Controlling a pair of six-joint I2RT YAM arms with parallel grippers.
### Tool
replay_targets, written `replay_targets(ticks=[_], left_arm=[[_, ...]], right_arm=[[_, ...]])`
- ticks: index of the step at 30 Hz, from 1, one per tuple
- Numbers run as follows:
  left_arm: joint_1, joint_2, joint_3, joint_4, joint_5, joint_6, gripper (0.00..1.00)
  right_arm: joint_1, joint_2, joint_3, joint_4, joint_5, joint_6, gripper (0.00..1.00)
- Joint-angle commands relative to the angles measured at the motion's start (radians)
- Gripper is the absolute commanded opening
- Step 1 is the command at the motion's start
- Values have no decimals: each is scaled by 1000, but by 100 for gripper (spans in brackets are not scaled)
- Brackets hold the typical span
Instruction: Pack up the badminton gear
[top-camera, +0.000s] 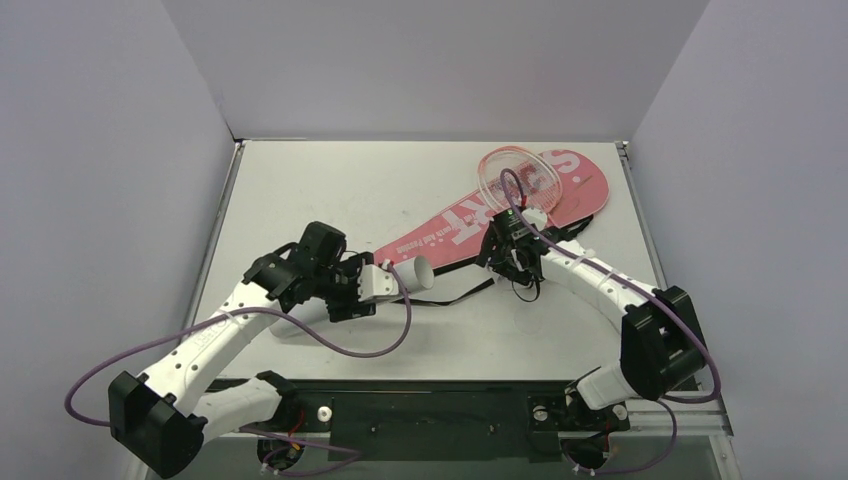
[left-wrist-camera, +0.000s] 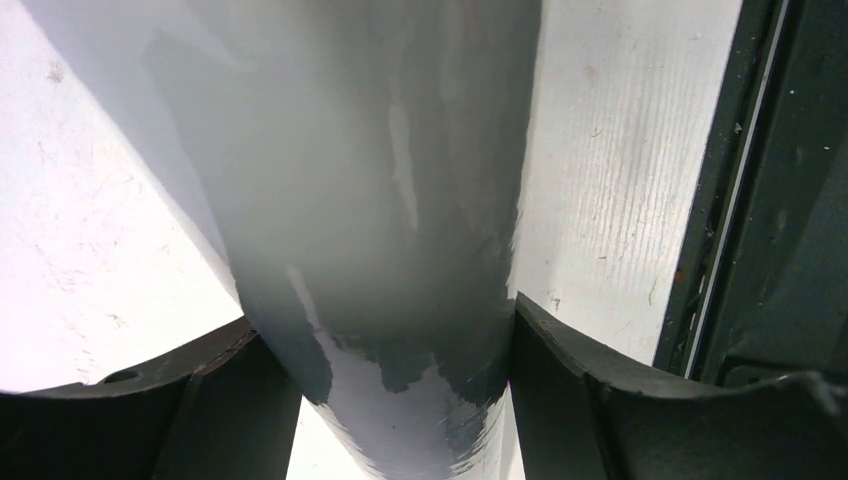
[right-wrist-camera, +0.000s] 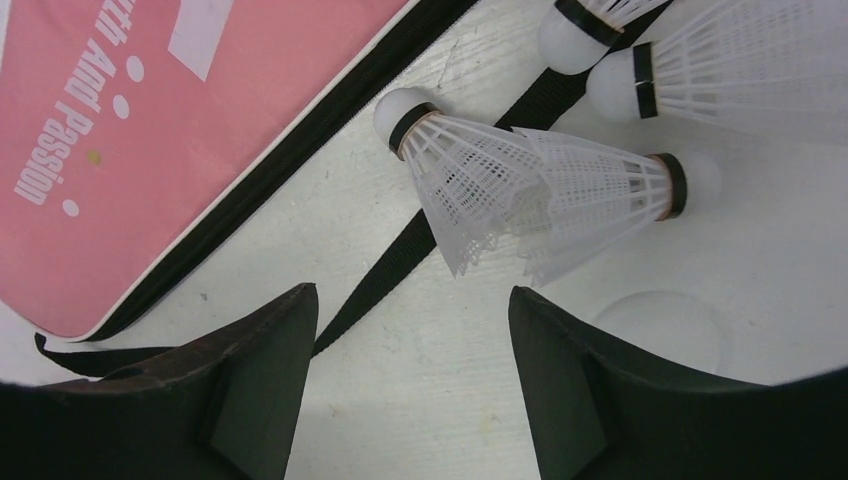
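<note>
My left gripper (top-camera: 378, 284) is shut on the long white tube (top-camera: 412, 273), which it holds slanted with its open end raised toward the middle. In the left wrist view the tube (left-wrist-camera: 380, 200) fills the gap between both fingers (left-wrist-camera: 590, 390). The pink "SPORT" cover (top-camera: 470, 215) lies at the back right, with a racket head (top-camera: 520, 172) resting on it. My right gripper (top-camera: 512, 256) hovers by the cover's near edge, open and empty (right-wrist-camera: 410, 295). Just ahead of it several white shuttlecocks (right-wrist-camera: 480, 175) lie on the table beside the cover (right-wrist-camera: 130, 130) and across its black strap (right-wrist-camera: 400, 260).
The black strap (top-camera: 470, 293) trails over the table between the two grippers. A faint clear round disc (right-wrist-camera: 660, 330) lies beside the right fingertip. Grey walls close in the table on three sides, and a dark rail (left-wrist-camera: 740, 200) runs along its near edge.
</note>
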Motion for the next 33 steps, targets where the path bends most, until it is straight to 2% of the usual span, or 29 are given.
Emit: replay_targets(ticks=[1, 12, 23, 25, 26, 28, 33], left_arm=[[-18, -30, -20, 101, -23, -48, 26], [-35, -90, -104, 205, -16, -132, 25], [-44, -131, -132, 210, -12, -168, 24], [-44, -137, -140, 218, -17, -173, 24], [-44, -141, -143, 221, -19, -174, 24], [-44, -146, -149, 231, -22, -183, 22], [-43, -153, -165, 249, -28, -194, 21]], right_arm=[[9, 37, -35, 108, -42, 88, 63], [15, 77, -62, 151, 15, 112, 54], [34, 74, -74, 141, 111, 88, 42], [40, 57, -71, 128, 138, 78, 34], [43, 53, -69, 118, 156, 75, 20], [50, 38, -63, 101, 183, 66, 1], [64, -13, -26, 53, 212, 20, 0]])
